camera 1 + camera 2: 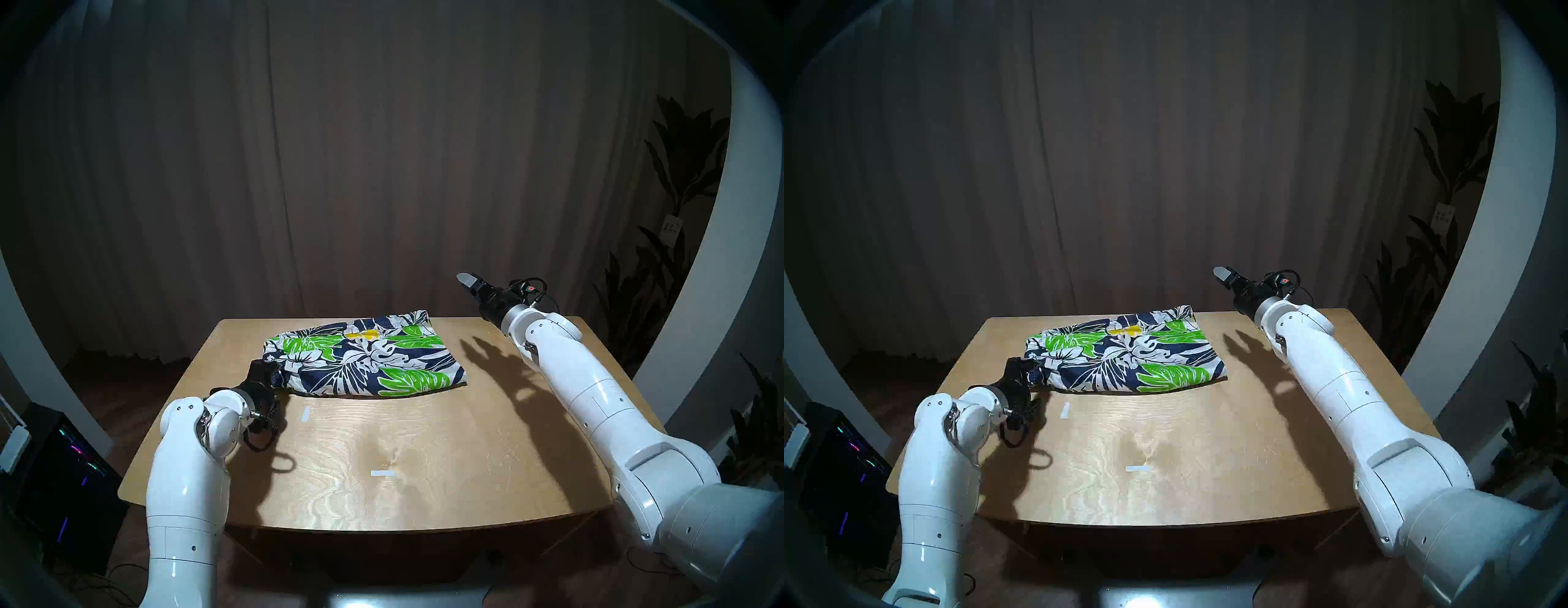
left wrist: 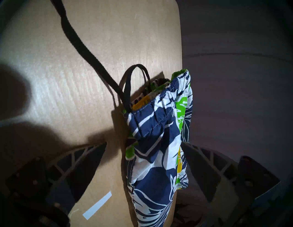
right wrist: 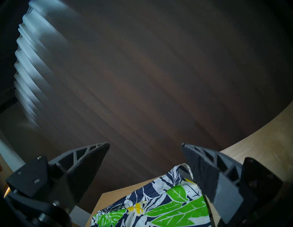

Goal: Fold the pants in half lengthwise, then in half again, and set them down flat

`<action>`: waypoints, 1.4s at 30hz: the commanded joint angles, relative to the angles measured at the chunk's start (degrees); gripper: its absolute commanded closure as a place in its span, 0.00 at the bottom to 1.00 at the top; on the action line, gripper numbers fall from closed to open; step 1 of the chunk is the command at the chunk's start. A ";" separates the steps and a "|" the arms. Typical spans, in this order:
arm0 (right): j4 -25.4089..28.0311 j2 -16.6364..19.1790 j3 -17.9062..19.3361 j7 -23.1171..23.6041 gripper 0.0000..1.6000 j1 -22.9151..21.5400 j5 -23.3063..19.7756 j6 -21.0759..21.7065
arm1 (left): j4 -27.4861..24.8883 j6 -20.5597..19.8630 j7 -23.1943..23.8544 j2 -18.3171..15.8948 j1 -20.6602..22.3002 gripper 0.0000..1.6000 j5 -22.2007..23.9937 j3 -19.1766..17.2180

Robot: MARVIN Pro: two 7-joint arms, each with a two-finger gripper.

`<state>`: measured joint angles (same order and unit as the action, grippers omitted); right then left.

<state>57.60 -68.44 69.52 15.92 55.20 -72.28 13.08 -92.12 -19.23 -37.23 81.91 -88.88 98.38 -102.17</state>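
Seen only from the left wrist: the elastic waist end of the pants (image 2: 158,134) standing between the spread fingers (image 2: 88,160) of the left tool (image 2: 143,143), with a black drawstring (image 2: 82,46) looping out from the waistband and trailing away across the worktop (image 2: 55,79). Not clear from that view whether either finger touches the cloth; jaws wide apart, nothing clamped. A white tape strip (image 2: 97,205) beside the near finger.

From the head views: pants (image 1: 365,354) lying folded and flat on the far half of the worktop (image 1: 424,446), left tool (image 1: 265,373) at their near left corner, low over the surface. Two white tape marks (image 1: 305,414) on bare wood nearer the robot than the left tool.

No containers in sight.

Right tool (image 1: 471,282) raised well above the worktop's far edge, just by the right end of the pants. From the right wrist: right tool (image 3: 145,144) with jaws wide apart and empty, dark curtain (image 3: 158,71) ahead, blurred; pants (image 3: 158,204) below and between the fingers (image 3: 198,171), well clear.
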 commanded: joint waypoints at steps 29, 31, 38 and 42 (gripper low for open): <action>27.25 11.01 6.48 8.50 0.00 20.13 0.46 -6.35 | 15.54 10.97 20.63 -0.81 7.95 0.00 -13.73 5.31; 28.12 11.29 7.08 8.76 0.00 21.19 0.18 -6.83 | 16.82 12.10 22.12 -0.86 8.29 0.00 -14.75 5.78; 33.86 12.37 9.71 8.04 0.00 26.25 -1.16 -8.21 | 21.93 15.84 26.91 -0.72 9.73 0.27 -17.61 7.31; 35.87 12.71 11.12 7.54 0.00 28.76 -1.86 -8.89 | 24.34 17.97 29.15 -0.52 10.51 0.68 -18.94 8.02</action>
<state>88.23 -56.96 77.90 23.99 79.16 -72.82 5.88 -72.68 -4.41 -11.29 81.10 -79.82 81.75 -94.98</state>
